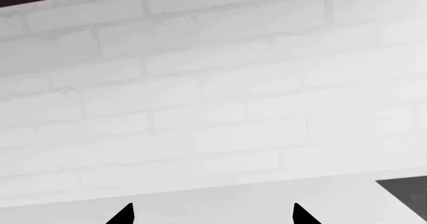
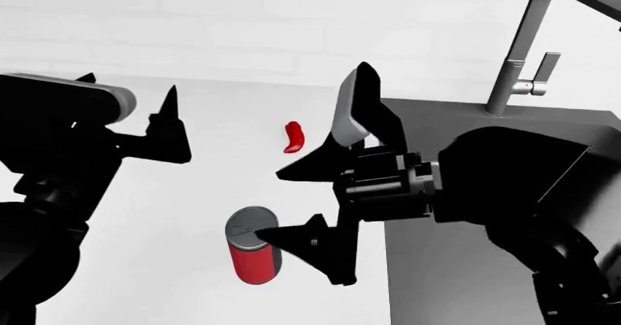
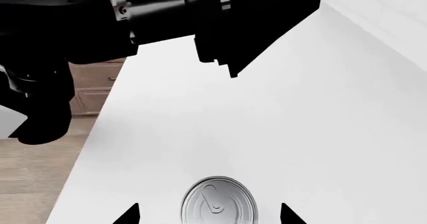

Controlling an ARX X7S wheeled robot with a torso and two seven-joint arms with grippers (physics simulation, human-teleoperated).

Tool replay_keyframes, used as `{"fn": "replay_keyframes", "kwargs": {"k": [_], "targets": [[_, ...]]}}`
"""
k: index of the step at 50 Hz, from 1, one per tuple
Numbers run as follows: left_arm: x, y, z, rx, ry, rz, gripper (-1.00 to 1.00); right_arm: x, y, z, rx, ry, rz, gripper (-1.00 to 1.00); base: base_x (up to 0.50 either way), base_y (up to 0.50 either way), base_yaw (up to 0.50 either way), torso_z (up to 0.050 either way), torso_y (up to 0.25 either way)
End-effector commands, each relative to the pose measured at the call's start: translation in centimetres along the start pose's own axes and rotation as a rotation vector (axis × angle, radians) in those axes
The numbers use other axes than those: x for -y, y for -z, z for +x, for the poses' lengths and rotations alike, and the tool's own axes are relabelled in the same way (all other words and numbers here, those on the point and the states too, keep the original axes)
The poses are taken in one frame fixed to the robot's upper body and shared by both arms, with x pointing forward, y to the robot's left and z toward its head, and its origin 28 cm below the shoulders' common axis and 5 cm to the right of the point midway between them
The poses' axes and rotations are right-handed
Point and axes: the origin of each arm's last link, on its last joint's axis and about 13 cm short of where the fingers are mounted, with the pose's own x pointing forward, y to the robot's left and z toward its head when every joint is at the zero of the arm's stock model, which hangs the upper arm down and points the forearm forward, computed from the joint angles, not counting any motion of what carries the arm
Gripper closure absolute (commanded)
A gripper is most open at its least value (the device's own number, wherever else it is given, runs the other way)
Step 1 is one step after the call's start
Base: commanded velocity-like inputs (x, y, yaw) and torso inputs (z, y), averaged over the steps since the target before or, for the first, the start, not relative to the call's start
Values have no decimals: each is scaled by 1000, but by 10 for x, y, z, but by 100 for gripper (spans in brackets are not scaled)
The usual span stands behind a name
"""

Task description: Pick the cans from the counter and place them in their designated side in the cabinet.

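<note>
An all-red can (image 2: 253, 256) with a grey lid stands upright on the white counter (image 2: 185, 194). My right gripper (image 2: 270, 203) is open just above it, and one fingertip overlaps the lid. In the right wrist view the lid (image 3: 219, 202) lies between the two spread fingertips of the right gripper (image 3: 210, 213), with a gap on each side. My left gripper (image 2: 129, 83) is open and empty at the left, pointing at the brick wall. In the left wrist view the left gripper (image 1: 213, 210) holds nothing. The red-and-white can and the cabinet are out of view.
A small red chilli pepper (image 2: 293, 137) lies on the counter beyond the can. The dark grey sink (image 2: 466, 281) with a metal tap (image 2: 524, 56) is at the right. A white brick wall (image 1: 200, 83) backs the counter. The counter's front edge drops to a wooden floor (image 3: 33, 184).
</note>
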Motion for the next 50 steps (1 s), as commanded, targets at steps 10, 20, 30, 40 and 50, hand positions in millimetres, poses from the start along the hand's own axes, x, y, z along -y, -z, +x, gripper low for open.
{"fn": "replay_keyframes", "kwargs": {"k": [10, 20, 30, 40, 50], "targets": [[1, 4, 2, -5, 5, -3, -100, 6, 17, 18, -36, -8, 25, -100, 0, 0, 0, 0, 0], [1, 4, 3, -5, 7, -2, -100, 4, 27, 23, -13, -8, 37, -100, 0, 0, 0, 0, 0], [2, 3, 2, -4, 7, 1, -100, 4, 31, 26, 30, 9, 34, -100, 0, 0, 0, 0, 0], [1, 3, 2, -3, 6, -1, -100, 5, 36, 32, 44, 8, 39, -100, 0, 0, 0, 0, 0], [2, 4, 2, -4, 8, -3, -100, 6, 44, 39, 30, 6, 50, -100, 0, 0, 0, 0, 0]]}}
